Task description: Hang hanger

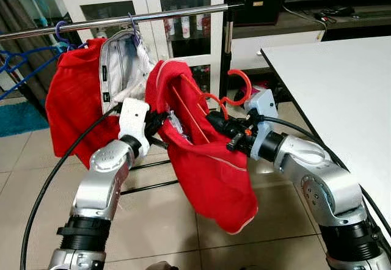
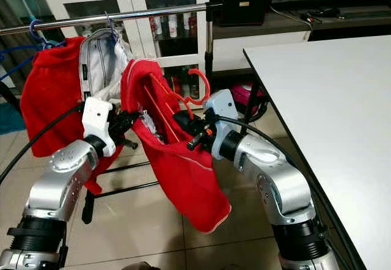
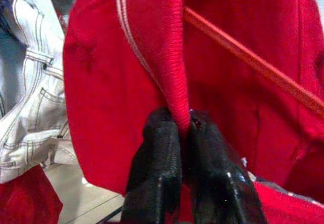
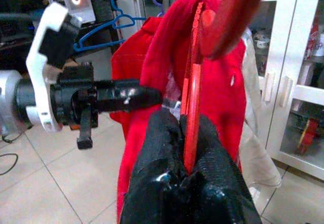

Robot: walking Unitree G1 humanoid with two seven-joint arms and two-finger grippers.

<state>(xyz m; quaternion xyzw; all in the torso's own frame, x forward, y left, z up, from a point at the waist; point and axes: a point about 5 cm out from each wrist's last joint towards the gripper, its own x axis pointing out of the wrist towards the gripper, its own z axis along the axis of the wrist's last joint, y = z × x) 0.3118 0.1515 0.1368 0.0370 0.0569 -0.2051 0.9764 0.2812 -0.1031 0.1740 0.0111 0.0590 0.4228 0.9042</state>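
A red hanger [image 1: 235, 90] carries a red garment [image 1: 208, 160], held in the air below and in front of the metal rail [image 1: 122, 21]. Its hook curls upward, apart from the rail. My right gripper [image 1: 215, 122] is shut on the hanger [image 4: 191, 122] just below the hook. My left gripper [image 1: 160, 122] is shut on the garment's ribbed collar edge [image 3: 177, 82], holding that side up. The garment's lower half droops between my two arms.
A red shirt [image 1: 73, 99] and pale jeans [image 1: 122, 68] hang on the rail's left part from blue hangers [image 1: 61, 32]. The rack's upright post [image 1: 224, 50] stands behind the hook. A white table [image 1: 342, 87] is on the right and a white cabinet [image 1: 159, 1] behind.
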